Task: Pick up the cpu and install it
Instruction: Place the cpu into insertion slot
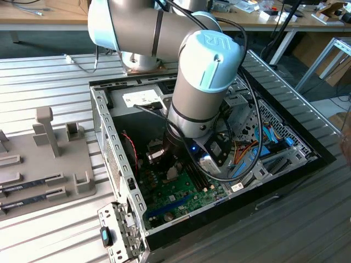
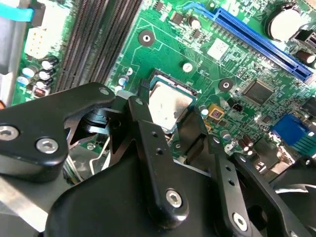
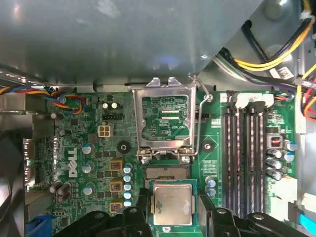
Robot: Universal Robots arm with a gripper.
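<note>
The cpu (image 3: 173, 204), a flat square chip with a silvery top and a thin green rim, sits between my gripper's (image 3: 173, 210) black fingers (image 3: 139, 210), which press on two opposite edges. It hangs low over the green motherboard (image 3: 79, 148), partly covering the dark open socket (image 3: 168, 172). The socket's metal load plate (image 3: 165, 118) stands lifted beyond it. In the second wrist view the cpu (image 2: 168, 102) shows between the fingers (image 2: 143, 118) of the gripper (image 2: 170, 116). In the exterior view the arm's wrist (image 1: 203, 93) reaches down into the open computer case (image 1: 108, 126).
Black memory slots (image 3: 244, 158) run beside the socket, and a blue expansion slot (image 2: 261, 39) lies farther off. Coloured cables (image 3: 276, 54) and a grey metal case wall (image 3: 123, 39) crowd the socket's far side. A grey fixture with memory sticks (image 1: 33, 183) sits at the exterior view's left.
</note>
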